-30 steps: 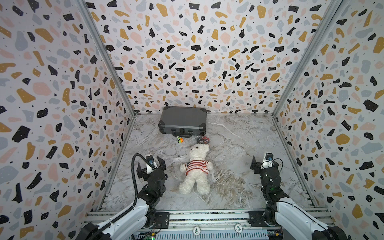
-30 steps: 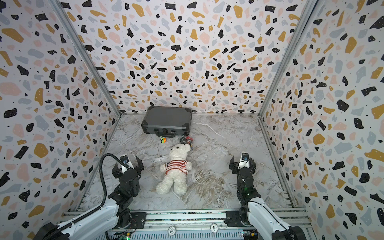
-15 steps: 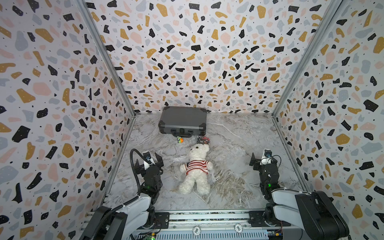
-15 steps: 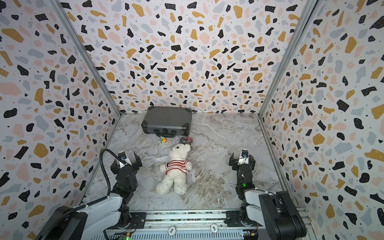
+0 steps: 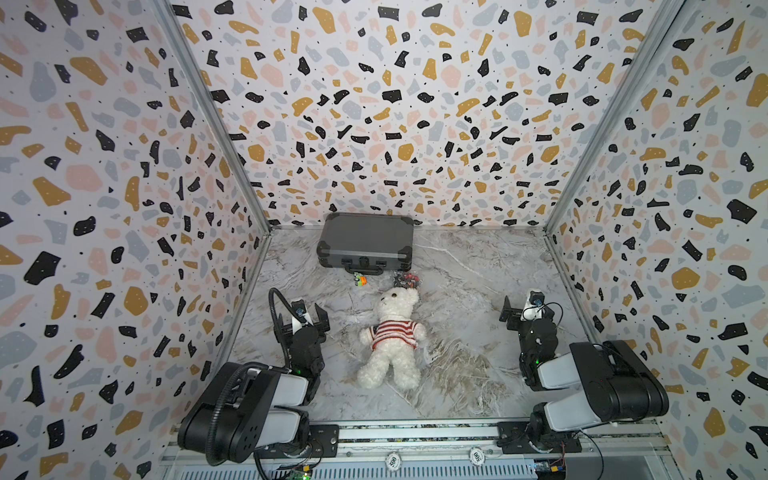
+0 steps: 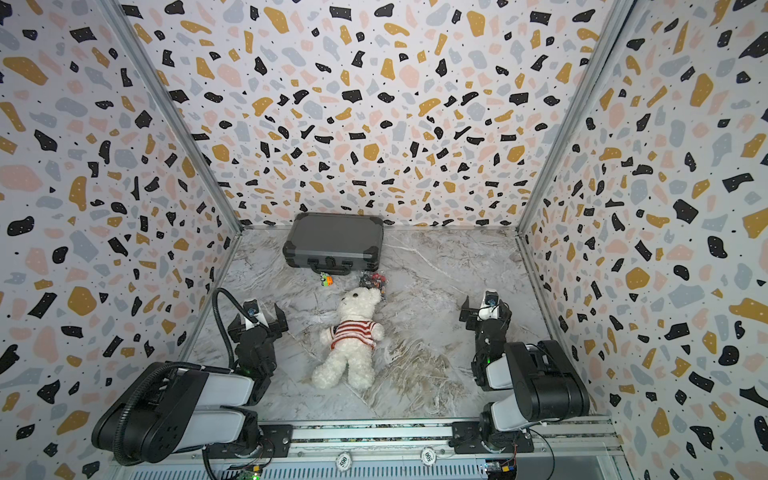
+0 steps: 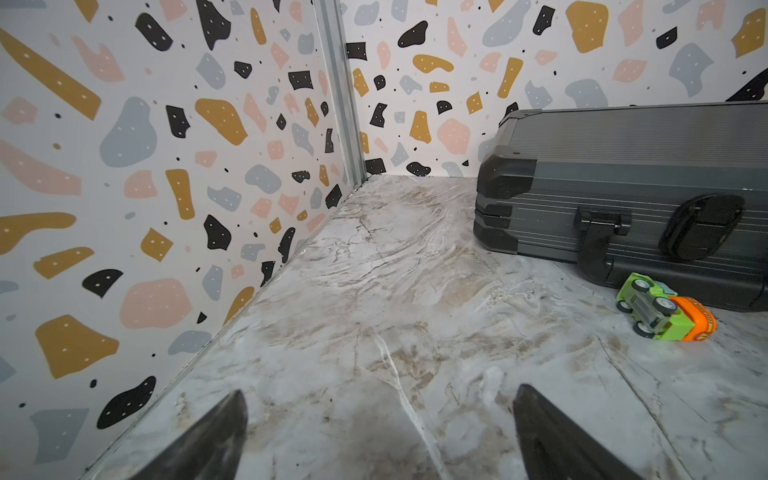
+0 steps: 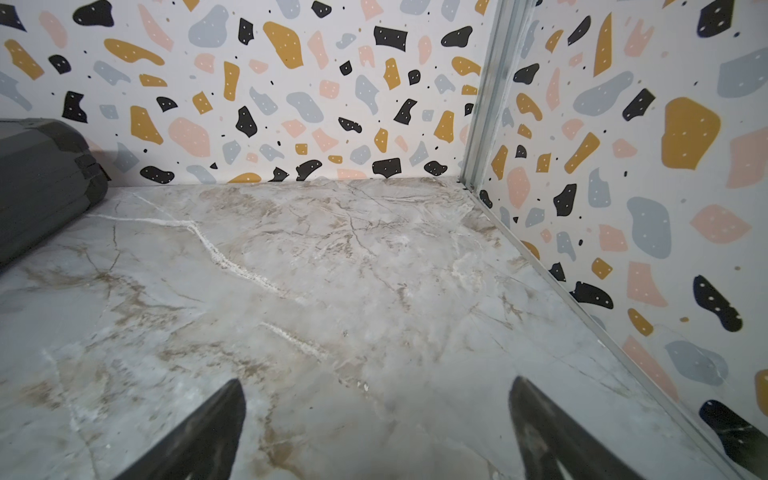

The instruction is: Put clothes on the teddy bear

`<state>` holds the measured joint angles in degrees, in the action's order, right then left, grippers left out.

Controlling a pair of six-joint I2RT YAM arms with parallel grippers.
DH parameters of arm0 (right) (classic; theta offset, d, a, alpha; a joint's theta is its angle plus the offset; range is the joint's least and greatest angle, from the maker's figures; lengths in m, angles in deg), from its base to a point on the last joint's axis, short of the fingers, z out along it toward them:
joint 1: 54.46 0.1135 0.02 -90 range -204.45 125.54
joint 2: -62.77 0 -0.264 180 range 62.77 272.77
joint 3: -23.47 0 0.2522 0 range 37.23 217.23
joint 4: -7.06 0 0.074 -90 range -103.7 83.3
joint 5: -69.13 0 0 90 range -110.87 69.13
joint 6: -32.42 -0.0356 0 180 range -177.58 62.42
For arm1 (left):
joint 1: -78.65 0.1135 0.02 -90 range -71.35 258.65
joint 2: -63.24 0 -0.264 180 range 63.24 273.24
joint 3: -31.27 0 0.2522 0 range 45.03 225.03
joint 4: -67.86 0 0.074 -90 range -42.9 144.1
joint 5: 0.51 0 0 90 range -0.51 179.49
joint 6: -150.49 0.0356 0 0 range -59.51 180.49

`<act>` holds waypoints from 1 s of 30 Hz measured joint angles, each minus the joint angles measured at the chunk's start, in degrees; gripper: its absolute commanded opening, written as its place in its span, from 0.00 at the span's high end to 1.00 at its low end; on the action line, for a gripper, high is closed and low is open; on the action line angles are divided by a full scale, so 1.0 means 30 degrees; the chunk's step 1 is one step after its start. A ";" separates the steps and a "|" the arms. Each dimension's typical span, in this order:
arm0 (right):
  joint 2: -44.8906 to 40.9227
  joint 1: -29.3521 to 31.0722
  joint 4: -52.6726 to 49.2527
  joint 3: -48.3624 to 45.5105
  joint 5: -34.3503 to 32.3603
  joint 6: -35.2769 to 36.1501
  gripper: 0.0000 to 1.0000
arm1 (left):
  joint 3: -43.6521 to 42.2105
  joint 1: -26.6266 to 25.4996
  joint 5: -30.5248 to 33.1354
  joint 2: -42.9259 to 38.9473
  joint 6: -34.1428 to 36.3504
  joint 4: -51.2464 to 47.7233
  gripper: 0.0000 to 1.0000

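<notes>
Now both arms are folding back: compared with a second ago, their thick links are rising over the front rail (image 5: 415,432), while the teddy bear (image 5: 392,340) (image 6: 351,338) is lying just as it was. It is resting on its back on the bench (image 5: 478,270), in front of the grey case (image 5: 365,241), with its head toward the case handle and its feet away from it. It is already wearing a red and white striped shirt (image 5: 395,334) over the body, so I am judging that the dressing is finished and the arms are going to rest.

The left tool (image 5: 301,318) (image 7: 378,415) and the right tool (image 5: 528,309) (image 8: 374,399) are both standing wide open and holding nothing. Each is farther from the case than the bear's head is, one at each side.

A small green and orange toy car (image 7: 665,309) is lying just beside the case handle. Its markings are too small to read. On the rail, two round discs (image 5: 392,459) seem to be showing "500". No brand is showing on the case.
</notes>
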<state>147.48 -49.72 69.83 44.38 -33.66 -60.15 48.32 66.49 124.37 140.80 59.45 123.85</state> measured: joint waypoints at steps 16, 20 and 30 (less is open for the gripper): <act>0.0160 0.0481 -0.1217 0.0991 -0.0102 0.0117 0.01 | 0.1668 0.0947 -0.1071 0.0838 -0.0393 -0.0546 0.00; 0.0160 0.0481 -0.1260 0.0991 -0.0102 0.0117 0.01 | 0.1668 0.1005 -0.1275 0.0838 -0.0444 -0.0765 0.00; 0.0168 0.0481 -0.1370 0.0991 -0.0109 0.0124 0.01 | 0.1668 0.1035 -0.1333 0.0838 -0.0452 -0.0801 0.00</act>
<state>147.98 -48.28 65.72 47.36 -33.99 -59.77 53.32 69.59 120.37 143.31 58.10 121.45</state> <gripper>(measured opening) 0.990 0.999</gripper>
